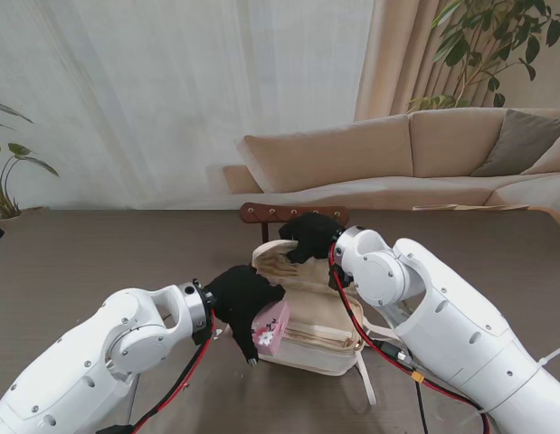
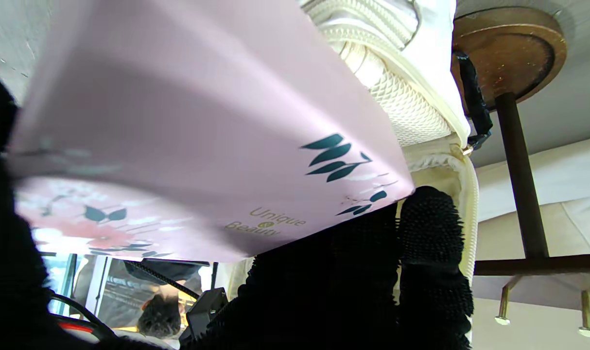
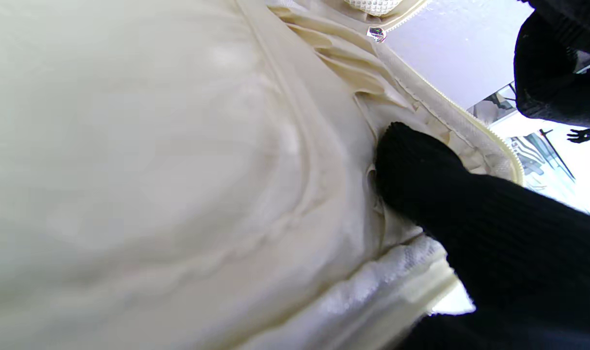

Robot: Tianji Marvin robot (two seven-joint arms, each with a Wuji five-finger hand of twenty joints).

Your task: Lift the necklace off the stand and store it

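Apparently left hand (image 1: 239,303) (gloved) grips box (image 1: 270,327).

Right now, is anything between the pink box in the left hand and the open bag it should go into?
Nothing visible. The left hand holds the pink box at the bag's left side, beside its opening. The right hand holds the bag's far flap back, off the box's path.

Glossy white rounded arm shells. Silver-ringed wrist joints. Left hand (image 1: 242,301) and right hand (image 1: 311,237) in black knit gloves, nubbed fingertips (image 2: 433,218). Red and black cables along forearms.
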